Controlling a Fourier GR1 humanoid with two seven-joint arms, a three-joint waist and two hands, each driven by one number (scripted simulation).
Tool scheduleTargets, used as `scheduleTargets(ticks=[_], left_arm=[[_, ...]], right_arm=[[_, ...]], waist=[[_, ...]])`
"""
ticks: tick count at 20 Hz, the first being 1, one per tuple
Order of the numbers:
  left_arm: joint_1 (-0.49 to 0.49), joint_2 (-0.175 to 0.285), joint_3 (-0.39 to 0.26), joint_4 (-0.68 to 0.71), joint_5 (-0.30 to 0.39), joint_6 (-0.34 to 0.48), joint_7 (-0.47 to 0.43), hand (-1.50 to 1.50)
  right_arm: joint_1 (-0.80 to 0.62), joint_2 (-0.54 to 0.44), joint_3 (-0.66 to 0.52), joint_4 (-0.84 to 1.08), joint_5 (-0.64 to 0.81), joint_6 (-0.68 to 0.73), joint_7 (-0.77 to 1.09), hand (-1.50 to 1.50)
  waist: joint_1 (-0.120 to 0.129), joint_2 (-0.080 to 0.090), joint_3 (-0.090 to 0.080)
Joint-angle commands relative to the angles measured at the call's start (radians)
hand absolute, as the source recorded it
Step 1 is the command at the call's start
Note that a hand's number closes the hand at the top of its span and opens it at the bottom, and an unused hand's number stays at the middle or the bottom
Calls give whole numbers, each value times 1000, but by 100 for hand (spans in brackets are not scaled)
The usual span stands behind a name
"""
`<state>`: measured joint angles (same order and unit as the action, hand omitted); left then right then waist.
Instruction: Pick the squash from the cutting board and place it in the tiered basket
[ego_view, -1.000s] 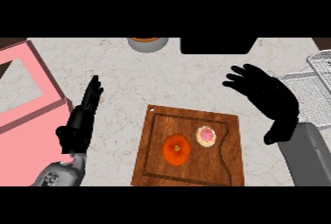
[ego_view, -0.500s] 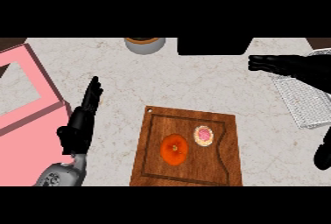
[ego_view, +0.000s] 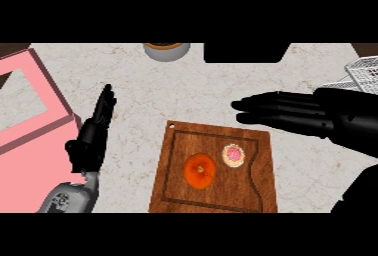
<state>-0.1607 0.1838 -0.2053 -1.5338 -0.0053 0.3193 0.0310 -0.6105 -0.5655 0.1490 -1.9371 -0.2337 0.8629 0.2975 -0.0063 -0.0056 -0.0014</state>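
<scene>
Orange round squash (ego_view: 199, 170) lies left of centre on the brown wooden cutting board (ego_view: 221, 200), near a small pink-and-white round item (ego_view: 233, 155). Step in hand: approach; nothing is grasped. The right hand (ego_view: 295, 115) hovers over the board's far right corner, fingers straight and pressed together. Next move: descend onto the squash and close round it. The left hand (ego_view: 90, 137) rests straight-fingered off the board's left edge. Open counter separates the board from the white wire tiered basket (ego_view: 363, 75) at the counter's far right.

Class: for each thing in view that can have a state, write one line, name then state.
cutting board: flat on the counter.
squash: lying on the cutting board, not held.
left hand: open, holding nothing.
right hand: open, holding nothing.
tiered basket: partly in view, contents unseen.
</scene>
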Motion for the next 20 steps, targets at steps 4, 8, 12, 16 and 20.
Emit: scheduleTargets(ticks=[4,8,12,16,20], left_arm=[[27,-3,12,-10,3,-43,-7,0],[-15,-49,9,0,-48,-9,26,0],[-8,-43,29,26,-32,-31,-23,0],[9,-43,19,-10,-48,-39,8,0],[61,-45,26,-19,-41,-64,-45,0]], right_arm=[[-22,103,152,-123,60,-57,229,-150],[-44,128,140,-140,46,-5,285,-150],[-28,124,240,-169,41,-2,399,-150],[-11,129,276,-204,64,8,477,-150],[114,103,258,-231,188,60,355,-150]], waist=[[10,4,1],[8,4,1],[7,4,0],[5,3,1],[6,5,1]])
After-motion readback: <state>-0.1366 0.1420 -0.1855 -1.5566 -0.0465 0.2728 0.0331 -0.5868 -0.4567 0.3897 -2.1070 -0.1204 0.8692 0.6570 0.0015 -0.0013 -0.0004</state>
